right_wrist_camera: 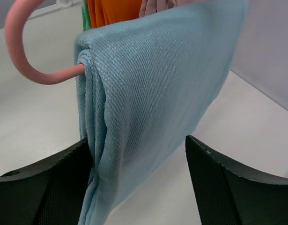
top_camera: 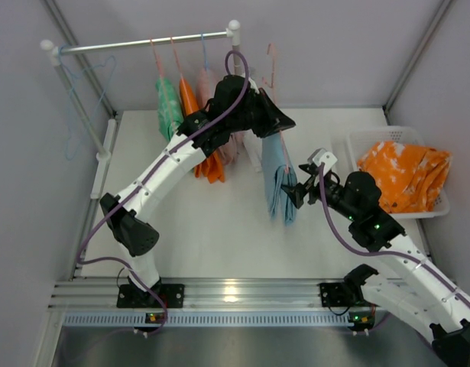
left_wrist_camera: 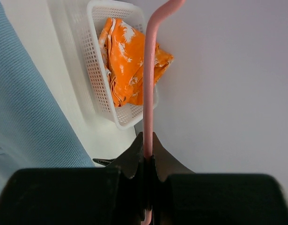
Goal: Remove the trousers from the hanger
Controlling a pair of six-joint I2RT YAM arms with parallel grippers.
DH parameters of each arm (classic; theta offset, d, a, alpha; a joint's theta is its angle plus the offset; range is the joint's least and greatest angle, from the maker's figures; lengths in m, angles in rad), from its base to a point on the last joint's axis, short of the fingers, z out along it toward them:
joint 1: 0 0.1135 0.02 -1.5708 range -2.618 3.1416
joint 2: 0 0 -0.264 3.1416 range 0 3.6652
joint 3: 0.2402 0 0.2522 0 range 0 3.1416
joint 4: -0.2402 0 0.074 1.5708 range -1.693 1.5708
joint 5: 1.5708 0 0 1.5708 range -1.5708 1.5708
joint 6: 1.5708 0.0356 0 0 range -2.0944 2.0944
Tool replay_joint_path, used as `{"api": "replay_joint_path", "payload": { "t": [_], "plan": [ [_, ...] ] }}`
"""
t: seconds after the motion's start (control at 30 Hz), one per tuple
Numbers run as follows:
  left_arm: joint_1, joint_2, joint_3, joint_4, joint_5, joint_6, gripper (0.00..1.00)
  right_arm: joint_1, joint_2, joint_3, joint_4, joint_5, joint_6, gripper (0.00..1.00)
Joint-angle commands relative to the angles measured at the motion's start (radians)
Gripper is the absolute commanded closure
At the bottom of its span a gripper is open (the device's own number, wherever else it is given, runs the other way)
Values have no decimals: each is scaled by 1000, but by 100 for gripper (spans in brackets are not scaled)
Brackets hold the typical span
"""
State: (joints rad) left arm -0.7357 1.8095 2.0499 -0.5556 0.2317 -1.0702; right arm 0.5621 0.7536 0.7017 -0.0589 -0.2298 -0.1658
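Note:
The light blue trousers (top_camera: 281,191) hang folded over a pink hanger (top_camera: 272,65) held in the air above the table. My left gripper (top_camera: 279,124) is shut on the hanger's stem; in the left wrist view its jaws (left_wrist_camera: 148,161) pinch the pink hanger (left_wrist_camera: 149,70), with the blue trousers (left_wrist_camera: 26,117) at the left. My right gripper (top_camera: 294,193) is open beside the cloth. In the right wrist view my right gripper (right_wrist_camera: 139,180) straddles the blue trousers (right_wrist_camera: 158,93), its left finger touching the cloth. The pink hanger's (right_wrist_camera: 26,61) bar runs through the fold. The orange star-print trousers (top_camera: 403,176) lie in a basket.
A white mesh basket (top_camera: 357,141) stands at the right table edge, also in the left wrist view (left_wrist_camera: 99,70). A rail (top_camera: 143,42) at the back holds hangers with green (top_camera: 169,107), orange (top_camera: 210,164) and pink garments. A blue empty hanger (top_camera: 85,84) hangs at its left end.

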Motion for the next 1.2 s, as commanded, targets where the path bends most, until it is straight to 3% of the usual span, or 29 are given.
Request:
{"api": "replay_joint_path", "payload": {
  "t": [0.0,0.17,0.47,0.57,0.67,0.7,1.17],
  "plan": [
    [-10,-41,61,203,43,-36,100,21,4,58,94,6,31,21],
    [-14,-41,55,204,47,-33,100,21,24,76,100,62,40,24],
    [-14,-58,29,218,75,-30,100,21,23,73,107,145,5,51],
    [-14,-67,13,220,89,-10,100,21,20,76,105,136,2,63],
    [-14,-87,-28,220,97,13,100,21,18,85,103,142,9,86],
    [-16,-91,-52,220,104,19,100,21,18,94,105,147,14,100],
    [-16,-162,-310,158,127,220,100,-36,18,331,111,164,158,100]
  ]
}}
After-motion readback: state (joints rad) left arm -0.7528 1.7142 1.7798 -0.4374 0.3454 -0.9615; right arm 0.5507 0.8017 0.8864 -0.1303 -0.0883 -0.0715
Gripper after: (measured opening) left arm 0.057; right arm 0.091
